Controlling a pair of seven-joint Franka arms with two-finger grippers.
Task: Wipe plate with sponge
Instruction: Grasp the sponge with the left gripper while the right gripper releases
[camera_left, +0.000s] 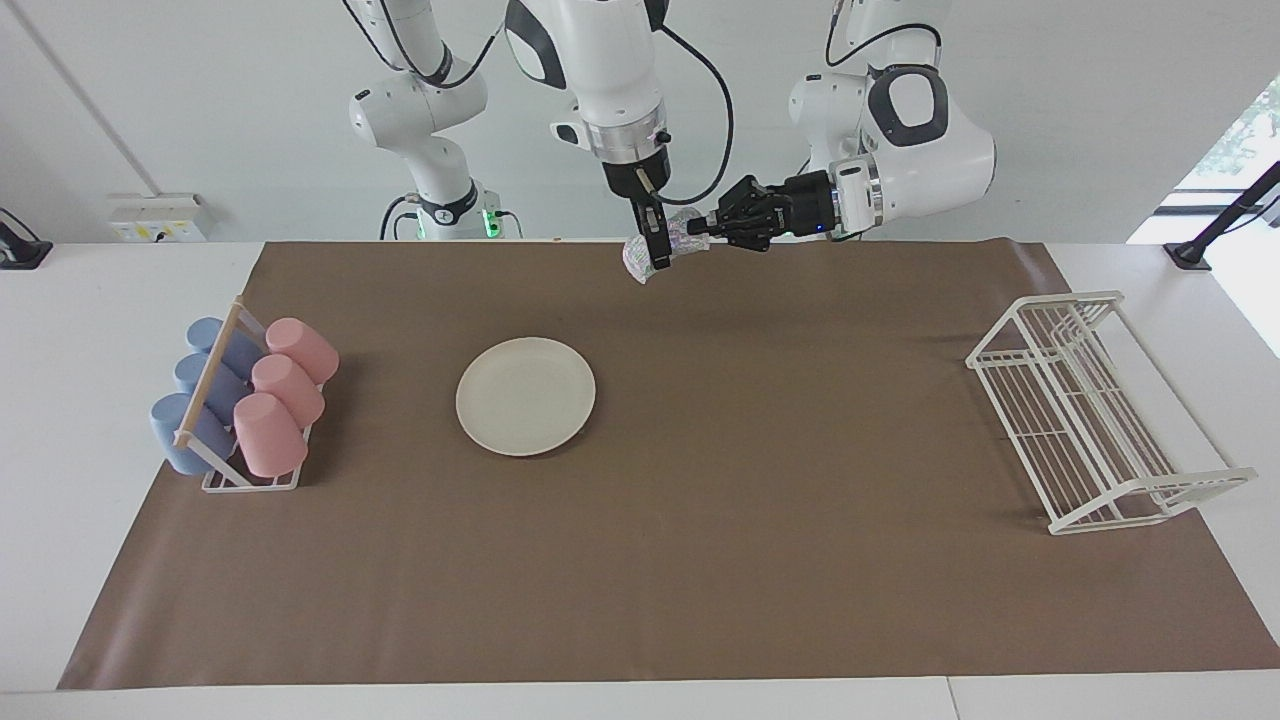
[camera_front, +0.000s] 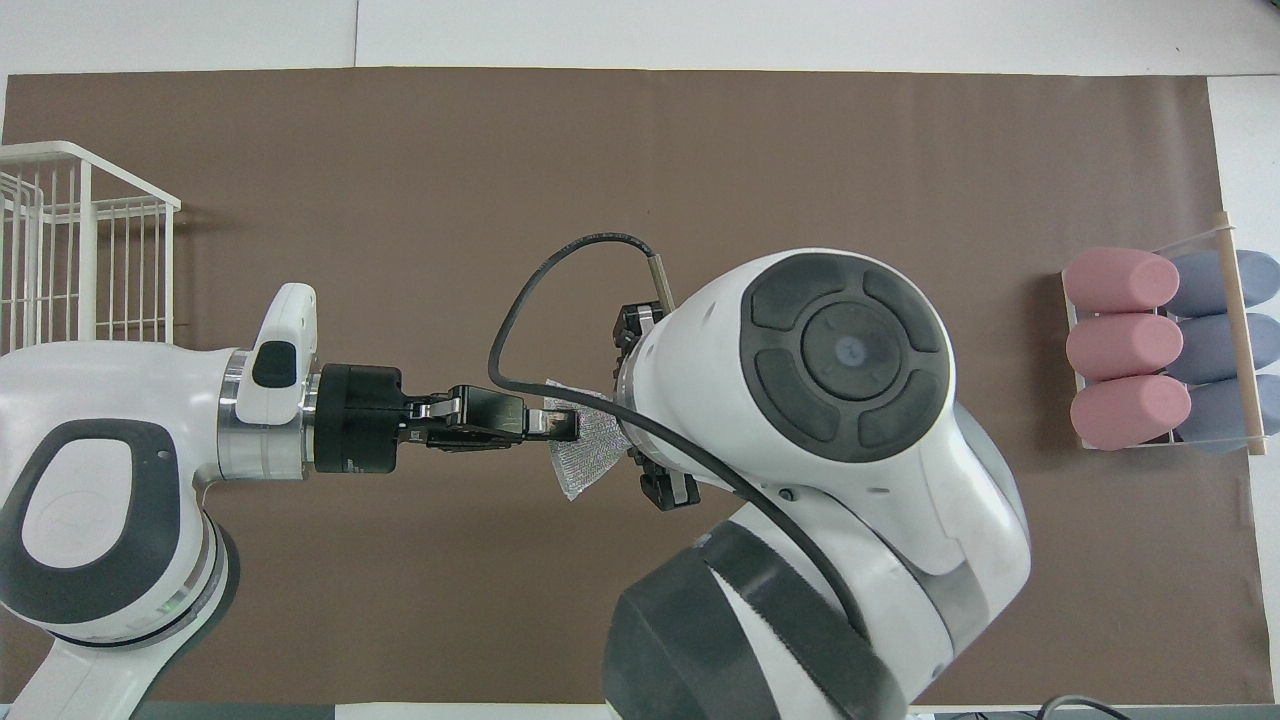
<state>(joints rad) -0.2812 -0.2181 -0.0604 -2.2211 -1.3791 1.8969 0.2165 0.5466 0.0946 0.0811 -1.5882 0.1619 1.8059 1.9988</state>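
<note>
The sponge (camera_left: 672, 243), a crinkly silvery mesh wad with a bit of glitter, is held up in the air over the middle of the brown mat (camera_left: 700, 560), pinched at one end by the left gripper (camera_left: 700, 228), whose fingertips are clamped tight on it. The right gripper (camera_left: 654, 258) is pointed straight down right at the sponge's other end; its fingers are opening to let go. The plate (camera_left: 525, 395), one round cream dish, smooth and shallow with a low raised rim, is sat flat on the mat. Three pink cups (camera_left: 285, 392) and three blue cups (camera_left: 198, 388) are laid in a small cup rack (camera_left: 250, 482) at the right arm's end. One white wire rack (camera_left: 1085, 410) is parked at the left arm's end.
</note>
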